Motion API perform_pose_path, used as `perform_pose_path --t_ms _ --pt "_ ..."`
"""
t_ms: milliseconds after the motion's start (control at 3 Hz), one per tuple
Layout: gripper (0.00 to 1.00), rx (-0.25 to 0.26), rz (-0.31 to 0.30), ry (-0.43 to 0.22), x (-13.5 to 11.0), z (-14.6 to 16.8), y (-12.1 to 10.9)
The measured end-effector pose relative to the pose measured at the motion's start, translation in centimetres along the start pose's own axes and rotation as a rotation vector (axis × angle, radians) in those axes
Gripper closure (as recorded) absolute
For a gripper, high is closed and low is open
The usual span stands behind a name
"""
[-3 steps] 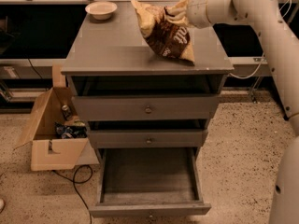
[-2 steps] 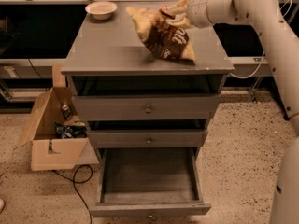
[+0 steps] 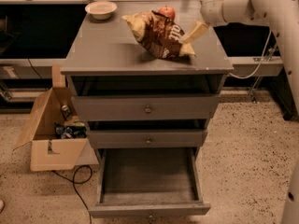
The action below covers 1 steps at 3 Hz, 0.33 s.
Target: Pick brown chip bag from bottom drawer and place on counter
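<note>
The brown chip bag (image 3: pixel 159 34) lies on its side on the counter (image 3: pixel 107 50), right of the middle, with tan ends and white lettering. My gripper (image 3: pixel 199 12) hangs just right of the bag, above the counter's back right part. It is open and empty: one tan finger (image 3: pixel 195 32) points down toward the bag's right end and the other sits at the top edge of the view. The bottom drawer (image 3: pixel 147 178) is pulled out and nothing shows inside it.
A white bowl (image 3: pixel 101 8) stands at the counter's back left. A red apple (image 3: pixel 167 11) sits just behind the bag. Two shallower drawers (image 3: pixel 147 109) above are slightly open. An open cardboard box (image 3: pixel 51 129) and a cable lie on the floor to the left.
The gripper has let go of the bag and drawn back up and to the right. The bag has settled flat on the counter.
</note>
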<state>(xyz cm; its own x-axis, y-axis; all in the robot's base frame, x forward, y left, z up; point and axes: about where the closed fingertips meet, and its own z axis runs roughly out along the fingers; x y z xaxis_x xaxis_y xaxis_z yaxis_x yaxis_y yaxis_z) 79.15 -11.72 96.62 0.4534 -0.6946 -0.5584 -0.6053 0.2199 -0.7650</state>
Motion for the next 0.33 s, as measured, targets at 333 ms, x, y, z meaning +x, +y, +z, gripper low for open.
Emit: perform_pose_path --t_ms 333 --pt "0.0 0.083 0.089 0.035 3.73 -6.27 -1.43"
